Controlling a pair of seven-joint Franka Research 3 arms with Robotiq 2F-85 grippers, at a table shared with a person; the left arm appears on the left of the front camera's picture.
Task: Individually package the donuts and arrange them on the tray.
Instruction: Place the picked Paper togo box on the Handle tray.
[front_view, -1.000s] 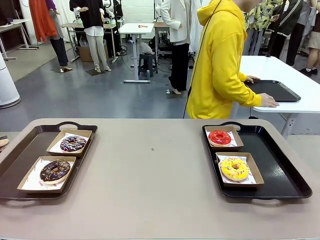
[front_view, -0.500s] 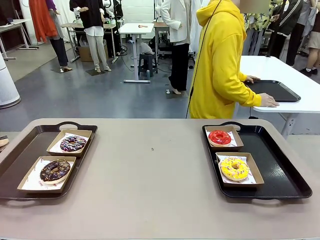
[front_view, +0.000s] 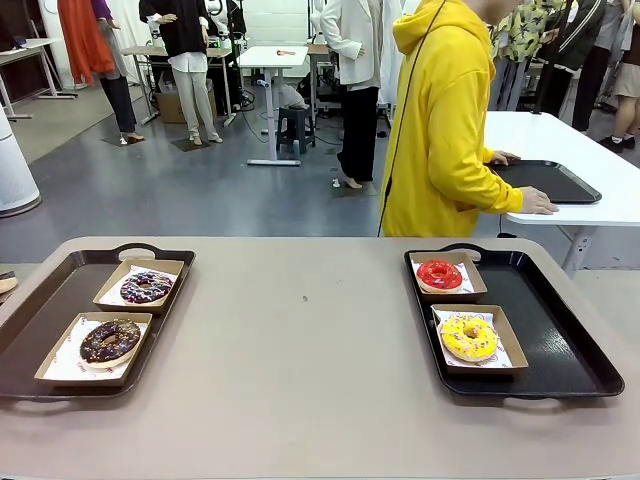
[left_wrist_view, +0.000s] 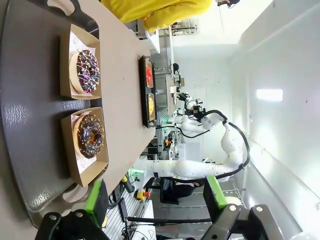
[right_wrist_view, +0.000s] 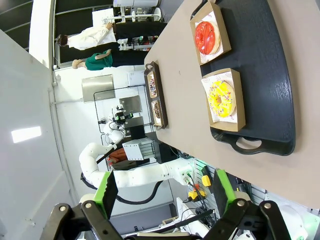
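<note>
Resting boxed, four donuts: dark (front_view: 110, 340) and purple (front_view: 146, 287) on left tray (front_view: 40, 300), red (front_view: 439, 274) and yellow (front_view: 468, 337) on right tray (front_view: 560, 340). Left gripper (left_wrist_view: 156, 199) and right gripper (right_wrist_view: 165, 189) gape wide, empty, each well back from its own tray's pair, nearer that pair than the other.

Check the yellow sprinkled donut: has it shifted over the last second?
No. The yellow sprinkled donut sits in the same near box on the right black tray, same spot against the tray's rim.

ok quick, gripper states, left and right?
Left gripper: open, holding nothing.
Right gripper: open, holding nothing.
</note>
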